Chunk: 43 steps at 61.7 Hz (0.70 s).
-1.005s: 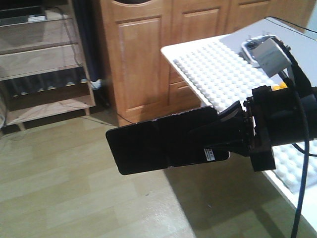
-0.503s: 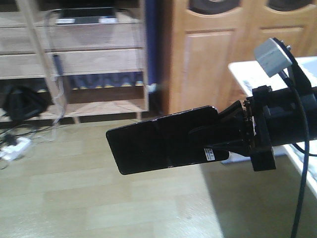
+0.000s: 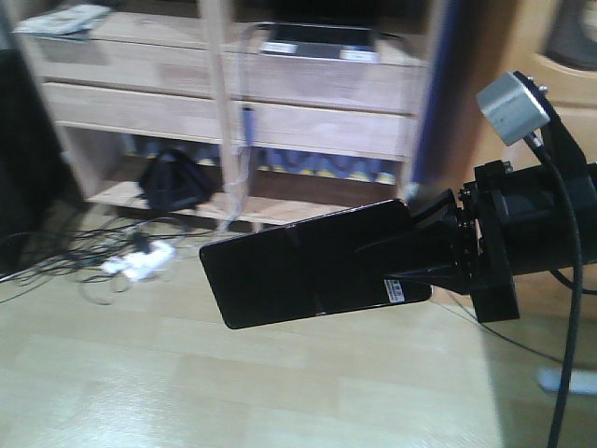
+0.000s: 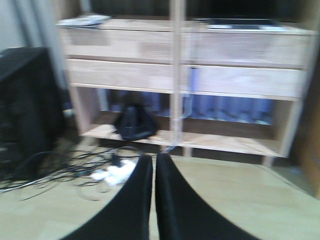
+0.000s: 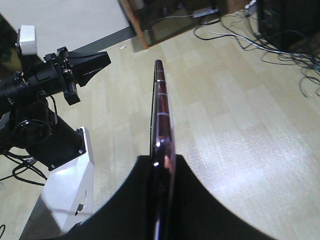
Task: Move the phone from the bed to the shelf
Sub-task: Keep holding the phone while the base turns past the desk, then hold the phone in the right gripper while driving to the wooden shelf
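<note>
While the right fingers (image 3: 410, 259) are clamping one short end of the phone (image 3: 289, 271), the slab is hanging in the air well above the floor (image 3: 280, 392). It is reaching straight out past the fingertips with its glossy black face turned to the front view, a faint crease crossing its middle and a small white sticker (image 3: 395, 291) sitting just under the near finger. From the right wrist the phone is showing edge-on, a thin pinkish line running away from between the two fingers, which are pressing on its flat sides. The left fingers (image 4: 172, 205) are lying almost together, with only a thin slit between them and nothing in it, and they are pointing toward the shelf (image 3: 317, 126). On the floor ahead of and below those left fingers, a tangle of dark cables (image 4: 55, 172) is spreading round a white power strip (image 4: 116, 174). Farther beyond both sets of fingertips the pale wood shelf is standing, blurred. A black bag (image 4: 134, 125) is sitting in its bottom compartment left of the upright divider (image 3: 216, 103). On its upper board a grey laptop (image 3: 322, 42) is lying right of that divider, with some papers (image 3: 61, 19) resting at the left end.
</note>
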Available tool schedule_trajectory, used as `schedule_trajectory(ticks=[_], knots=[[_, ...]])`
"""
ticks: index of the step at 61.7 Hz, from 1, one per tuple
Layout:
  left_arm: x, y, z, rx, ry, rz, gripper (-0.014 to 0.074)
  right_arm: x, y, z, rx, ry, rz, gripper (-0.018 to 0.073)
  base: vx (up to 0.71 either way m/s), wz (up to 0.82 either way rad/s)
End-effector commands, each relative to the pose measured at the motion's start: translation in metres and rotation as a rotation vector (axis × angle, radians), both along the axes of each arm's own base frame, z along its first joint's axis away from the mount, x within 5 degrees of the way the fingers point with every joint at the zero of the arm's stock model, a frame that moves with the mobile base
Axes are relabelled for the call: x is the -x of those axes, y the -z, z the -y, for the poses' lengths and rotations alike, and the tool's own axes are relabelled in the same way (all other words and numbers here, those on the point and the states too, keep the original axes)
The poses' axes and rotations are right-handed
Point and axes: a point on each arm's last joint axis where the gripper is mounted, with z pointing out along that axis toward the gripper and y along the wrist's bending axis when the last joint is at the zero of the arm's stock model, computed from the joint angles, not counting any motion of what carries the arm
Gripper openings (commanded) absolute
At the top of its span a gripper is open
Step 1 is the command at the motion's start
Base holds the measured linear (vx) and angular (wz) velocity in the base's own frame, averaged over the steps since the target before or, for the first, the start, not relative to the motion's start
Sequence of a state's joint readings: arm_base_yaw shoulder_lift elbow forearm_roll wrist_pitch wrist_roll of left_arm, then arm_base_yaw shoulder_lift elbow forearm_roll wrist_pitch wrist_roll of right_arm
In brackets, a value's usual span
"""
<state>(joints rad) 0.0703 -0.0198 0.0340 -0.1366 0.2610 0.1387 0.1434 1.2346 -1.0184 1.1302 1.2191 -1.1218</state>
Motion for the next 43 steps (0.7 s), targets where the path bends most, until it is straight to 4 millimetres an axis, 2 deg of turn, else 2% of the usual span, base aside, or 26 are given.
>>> schedule_trajectory(ticks=[1, 25, 43], knots=[[-0.0007, -0.0058, -0.0005, 0.009, -0.005, 0.074, 0.0001, 0.0108, -0.0204, -0.0030, -0.096, -0.049, 0.021, -0.0001, 0.25, 0.61], [-0.0007, -0.0058, -0.0005, 0.009, -0.005, 0.074, 0.0001, 0.0108, -0.0204, -0.0030, -0.096, -0.049, 0.021, -0.0001, 0.27, 0.54], [-0.0007, -0.0058, -0.0005, 0.009, -0.005, 0.074, 0.0001, 0.0108, -0.0204, -0.0030, -0.096, -0.049, 0.021, -0.0001, 0.30, 0.28]])
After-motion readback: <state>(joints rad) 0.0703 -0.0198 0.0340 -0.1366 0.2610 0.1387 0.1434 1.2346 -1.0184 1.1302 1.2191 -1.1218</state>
